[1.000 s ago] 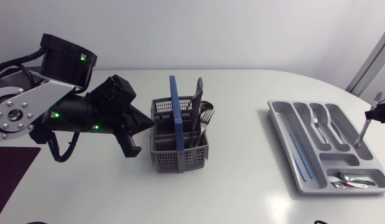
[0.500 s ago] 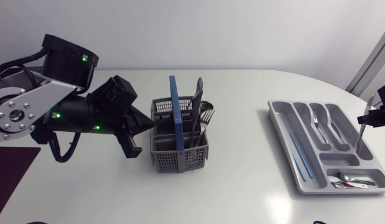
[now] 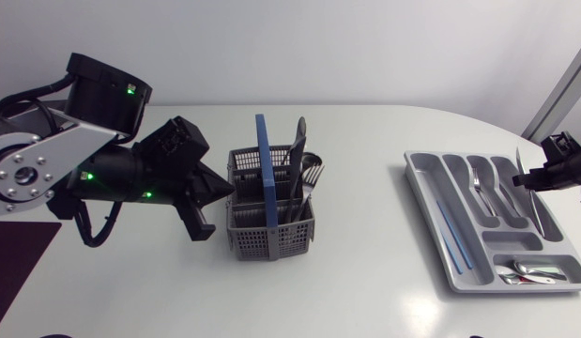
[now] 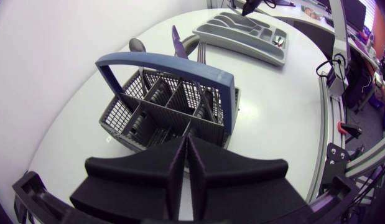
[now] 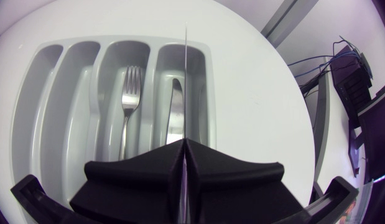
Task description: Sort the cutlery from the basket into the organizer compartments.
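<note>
The grey basket [image 3: 271, 228] with a blue handle [image 3: 262, 160] stands mid-table and holds several dark and silver utensils [image 3: 301, 155]. My left gripper [image 3: 224, 191] is shut and empty just left of it; in the left wrist view its fingers [image 4: 186, 167] meet in front of the basket [image 4: 148, 109]. The grey organizer [image 3: 429, 199] lies at the right. My right gripper [image 3: 545, 171] is shut on a knife [image 5: 185, 87], whose blade slants low over the rightmost long compartment, where another knife [image 5: 173, 118] lies. A fork [image 5: 129, 106] lies one compartment over.
Spoons [image 3: 534, 272] lie in the organizer's front cross compartment and a blue stick [image 3: 451, 235] in its left one. The organizer [image 4: 242, 31] shows far beyond the basket in the left wrist view. A dark mat [image 3: 13, 263] lies at the table's left edge.
My right gripper has shifted back and left over the organizer and tipped the knife from nearly upright to slanting low along the compartment. The left arm has not moved.
</note>
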Controlling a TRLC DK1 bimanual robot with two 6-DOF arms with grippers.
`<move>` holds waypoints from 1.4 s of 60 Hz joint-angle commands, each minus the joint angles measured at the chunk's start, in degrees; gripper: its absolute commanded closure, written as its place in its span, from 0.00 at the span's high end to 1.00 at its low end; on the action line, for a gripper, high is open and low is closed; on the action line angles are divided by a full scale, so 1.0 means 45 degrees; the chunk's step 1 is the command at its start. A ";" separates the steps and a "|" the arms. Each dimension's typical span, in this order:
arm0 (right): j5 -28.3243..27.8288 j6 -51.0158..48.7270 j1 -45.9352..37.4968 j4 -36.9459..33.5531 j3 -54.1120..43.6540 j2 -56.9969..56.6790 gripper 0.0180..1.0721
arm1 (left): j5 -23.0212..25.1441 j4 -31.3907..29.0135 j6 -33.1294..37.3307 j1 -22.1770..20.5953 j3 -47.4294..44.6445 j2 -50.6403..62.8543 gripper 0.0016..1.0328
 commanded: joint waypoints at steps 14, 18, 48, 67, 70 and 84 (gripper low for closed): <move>0.0250 0.0457 0.0268 0.0264 0.0348 0.0805 0.23 | -0.0088 -0.0195 -0.0336 -0.0122 0.0476 0.0055 0.06; 0.0250 0.0457 0.0268 0.0304 0.0289 0.0708 0.24 | -0.0088 -0.0253 -0.0336 -0.0122 0.0515 0.0035 0.06; -0.2250 0.0535 0.2436 0.0167 -0.3949 -0.5503 0.57 | -0.0088 -0.0292 -0.0511 -0.0454 0.0574 -0.0180 0.06; -0.5043 0.1082 0.5619 -0.0497 -0.6117 -0.8218 0.57 | -0.0088 -0.0292 -0.0590 -0.0747 0.0554 -0.0199 0.06; -0.5355 0.1199 0.6049 -0.0478 -0.6234 -0.8277 0.57 | -0.0088 -0.0292 -0.0609 -0.0825 0.0515 -0.0219 0.06; -0.6273 0.1863 0.8432 0.0206 -0.6547 -0.8277 0.60 | -0.0088 -0.0214 -0.0590 -0.0825 0.0300 -0.0277 0.06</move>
